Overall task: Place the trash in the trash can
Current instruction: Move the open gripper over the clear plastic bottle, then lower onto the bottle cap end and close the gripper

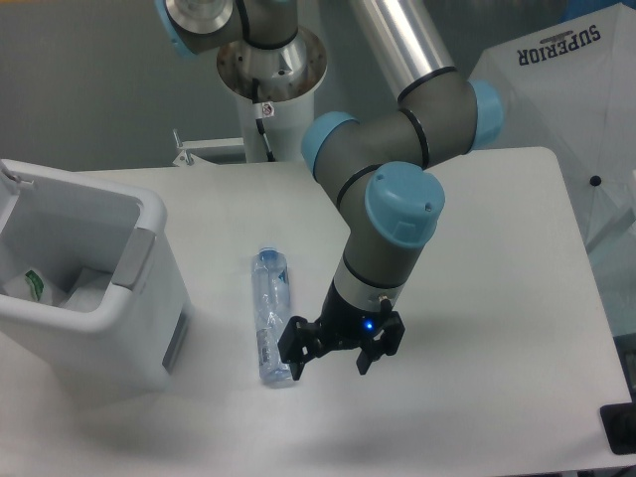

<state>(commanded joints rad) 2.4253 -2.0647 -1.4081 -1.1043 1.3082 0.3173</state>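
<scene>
Bottle [270, 315] lies flat on the white surface [477, 298], roughly mid-surface, long axis running near-to-far, blue cap end toward the back. Bare surface all round it, the claw seen against its right near end, how high I cannot tell. Claw fingers spread apart, nothing between them; left finger [295, 355] overlaps the bottle's near end in view, touching or not I cannot tell. Right finger stands off to the right over bare surface.

Bin [99, 298] stands left of the bottle, near but apart, a strip of free surface between them. Bin runs off the left edge of view. Its rim is thick and rounded, a grey panel on the side facing the bottle. Inside lies the wrapper [45, 288], white with green print, low against the bin floor.

Arm [397, 209] comes down from the back, over the middle of the surface, elbow joints with blue caps above and right of the bottle. Wide bare area to the right of the arm out to the surface's right edge, and along the near edge in front of the claw. Arm base [268, 60] at the back edge. A white cover with "SUPERIOR" lettering [561, 45] stands past the far right corner.
</scene>
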